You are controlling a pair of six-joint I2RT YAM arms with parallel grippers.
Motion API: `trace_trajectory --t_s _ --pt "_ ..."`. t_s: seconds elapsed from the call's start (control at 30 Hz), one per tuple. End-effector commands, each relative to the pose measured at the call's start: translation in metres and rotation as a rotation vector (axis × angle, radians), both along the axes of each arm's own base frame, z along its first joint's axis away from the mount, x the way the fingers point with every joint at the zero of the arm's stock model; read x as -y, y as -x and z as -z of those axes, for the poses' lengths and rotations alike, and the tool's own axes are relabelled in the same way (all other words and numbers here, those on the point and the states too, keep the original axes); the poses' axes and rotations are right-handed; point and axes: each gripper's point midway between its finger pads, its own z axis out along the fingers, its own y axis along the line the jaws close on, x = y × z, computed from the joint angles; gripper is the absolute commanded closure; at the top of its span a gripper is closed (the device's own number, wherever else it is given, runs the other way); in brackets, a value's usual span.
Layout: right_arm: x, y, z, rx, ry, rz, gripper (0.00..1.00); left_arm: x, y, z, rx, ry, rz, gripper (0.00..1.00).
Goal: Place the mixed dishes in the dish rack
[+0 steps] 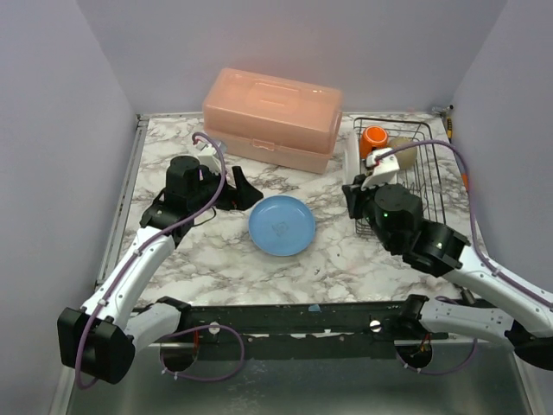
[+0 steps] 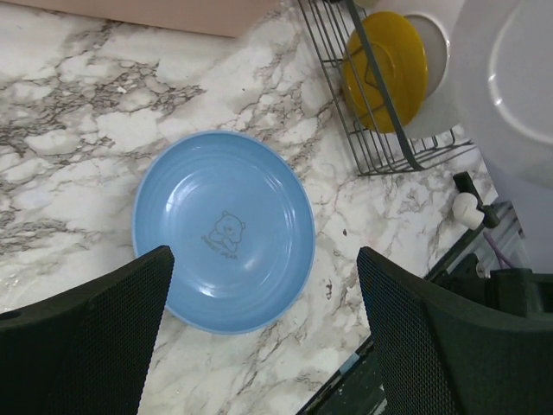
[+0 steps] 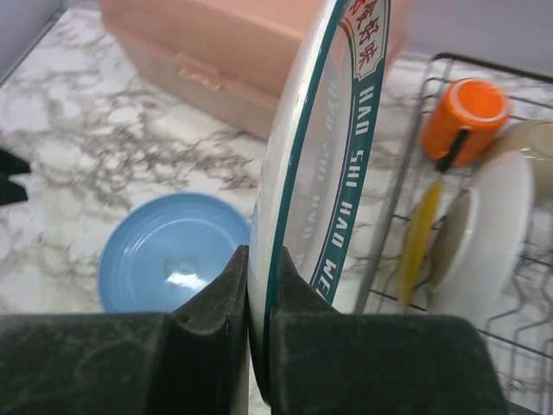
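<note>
Upright, the white plate (image 3: pixel 321 186) stands edge-on just outside the dish rack (image 1: pixel 429 169).

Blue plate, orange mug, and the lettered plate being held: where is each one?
blue plate (image 1: pixel 282 225): overhead view, its centre.
orange mug (image 3: pixel 471 114): right wrist view, its side.
lettered plate (image 3: pixel 350 173): right wrist view, its lettered rim.

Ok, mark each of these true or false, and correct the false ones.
1. The blue plate lies flat on the marble table. True.
2. The left gripper is shut on the blue plate. False: it is open and holds nothing.
3. The right gripper holds a teal-rimmed white plate on edge. True.
4. The orange mug sits on the table. False: it is in the dish rack.
5. A yellow plate stands upright in the rack. True.
</note>
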Motion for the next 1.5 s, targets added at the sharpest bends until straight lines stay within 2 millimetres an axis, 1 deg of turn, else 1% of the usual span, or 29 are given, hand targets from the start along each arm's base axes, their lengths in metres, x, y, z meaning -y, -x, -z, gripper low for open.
trace_trajectory --t_s 0.0,0.1,0.13,0.23,0.3,0.37,0.43,0.5,0.57,0.63,0.7,0.73,0.8,0.87,0.9,0.97,1.03,1.13,1.2,1.3,1.33,1.37,1.4,1.47 --pt "0.072 0.001 -0.045 0.115 0.033 0.262 1.0 0.016 0.009 -0.013 0.033 0.021 0.106 0.13" --pt "0.1 0.008 -0.062 0.164 -0.022 0.353 1.0 0.018 0.01 -0.012 0.034 0.018 0.111 0.13" --pt "0.106 0.01 -0.066 0.178 -0.04 0.37 1.0 0.018 0.011 -0.012 0.033 0.018 0.114 0.13" --pt "0.12 0.017 -0.075 0.211 -0.09 0.392 1.0 0.021 0.012 -0.011 0.026 0.021 0.123 0.13" --pt "0.128 0.019 -0.076 0.218 -0.095 0.419 1.0 0.022 0.013 -0.01 0.019 0.022 0.128 0.13" --pt "0.129 0.018 -0.072 0.212 -0.075 0.437 1.0 0.025 0.015 -0.01 0.017 0.024 0.138 0.13" --pt "0.123 0.016 -0.07 0.186 -0.078 0.429 1.0 0.027 0.017 -0.008 0.013 0.021 0.147 0.13" --pt "0.114 0.012 -0.072 0.175 -0.095 0.418 1.0 0.029 0.019 -0.007 0.014 0.013 0.153 0.13" --pt "0.106 0.005 -0.074 0.17 -0.073 0.421 1.0 0.031 0.02 -0.006 0.016 0.0 0.158 0.13" --pt "0.099 -0.01 -0.076 0.16 -0.044 0.418 1.0 0.031 0.021 -0.005 0.022 -0.014 0.158 0.13" --pt "0.106 -0.033 -0.086 0.148 -0.062 0.419 1.0 0.032 0.022 -0.005 0.031 -0.03 0.158 0.13" --pt "0.114 -0.046 -0.091 0.139 -0.093 0.414 1.0 0.032 0.023 -0.005 0.036 -0.04 0.157 0.13" --pt "0.139 -0.073 -0.098 0.107 -0.159 0.406 1.0 0.032 0.024 -0.005 0.045 -0.049 0.16 0.13" --pt "0.168 -0.099 -0.087 0.001 -0.243 0.373 1.0 0.033 0.026 -0.005 0.05 -0.054 0.163 0.13" --pt "0.183 -0.104 -0.081 -0.044 -0.293 0.358 1.0 0.034 0.027 -0.005 0.051 -0.056 0.166 0.13" --pt "0.196 -0.108 -0.074 -0.1 -0.369 0.314 1.0 0.035 0.028 -0.005 0.051 -0.058 0.171 0.13" --pt "0.197 -0.106 -0.069 -0.126 -0.402 0.268 1.0 0.036 0.029 -0.005 0.052 -0.06 0.177 0.13" --pt "0.203 -0.105 -0.06 -0.135 -0.428 0.262 1.0 0.039 0.031 -0.004 0.048 -0.056 0.189 0.13" --pt "0.212 -0.104 -0.046 -0.149 -0.41 0.276 1.0 0.041 0.033 -0.004 0.047 -0.057 0.198 0.13" --pt "0.223 -0.1 -0.026 -0.162 -0.331 0.29 1.0 0.043 0.036 -0.005 0.054 -0.059 0.208 0.13" --pt "0.22 -0.098 -0.02 -0.163 -0.295 0.258 1.0 0.044 0.037 -0.006 0.054 -0.059 0.211 0.13" --pt "0.211 -0.094 -0.016 -0.159 -0.25 0.175 1.0 0.045 0.038 -0.006 0.055 -0.058 0.214 0.13" --pt "0.208 -0.093 -0.011 -0.166 -0.223 0.14 1.0 0.045 0.038 -0.006 0.056 -0.057 0.216 0.13" --pt "0.213 -0.094 -0.003 -0.186 -0.205 0.163 1.0 0.046 0.039 -0.007 0.057 -0.052 0.223 0.13"
